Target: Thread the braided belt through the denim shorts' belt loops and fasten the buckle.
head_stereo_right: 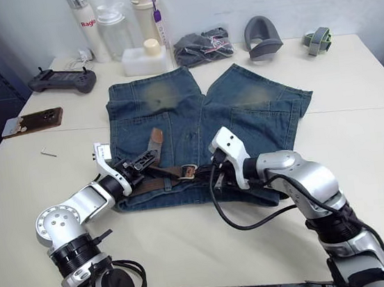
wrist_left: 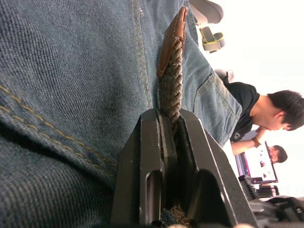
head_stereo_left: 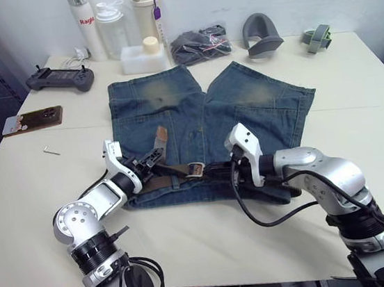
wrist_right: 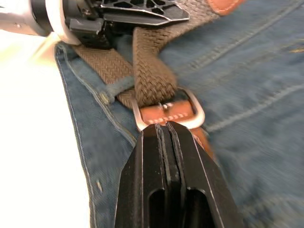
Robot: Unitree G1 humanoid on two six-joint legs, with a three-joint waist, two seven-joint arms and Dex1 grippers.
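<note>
Three bottles stand at the table's far edge: a white bottle (head_stereo_left: 85, 25) with red lettering reading "Ragi…", a clear bottle (head_stereo_left: 111, 29), and a white tumbler (head_stereo_left: 146, 12) with a purple lid; contents cannot be told. A small white box (head_stereo_left: 143, 57) with a pale round cap on top sits just in front of them. The denim shorts (head_stereo_left: 204, 124) lie flat mid-table, waistband toward the robot, legs pointing to the far side. The braided belt (head_stereo_left: 174, 168) runs crosswise along the waistband, its leather-capped tip end (head_stereo_left: 161, 139) angling up and away over the left leg. In the right wrist view the strap passes under a belt loop (wrist_right: 116, 84) and enters the buckle (wrist_right: 167, 111), which lies on the waistband near the middle. Left gripper (head_stereo_left: 153, 159) is clamped on the belt's free end, strap pinched between its fingers (wrist_left: 152, 156). Right gripper (head_stereo_left: 216, 169) is closed, fingers pressed together, tips touching the leather tab at the buckle; whether it grips anything cannot be told. Nearby: game controller (head_stereo_left: 60, 78), phone (head_stereo_left: 32, 120), hex key (head_stereo_left: 51, 151), dark fabric bundle (head_stereo_left: 199, 44).
</note>
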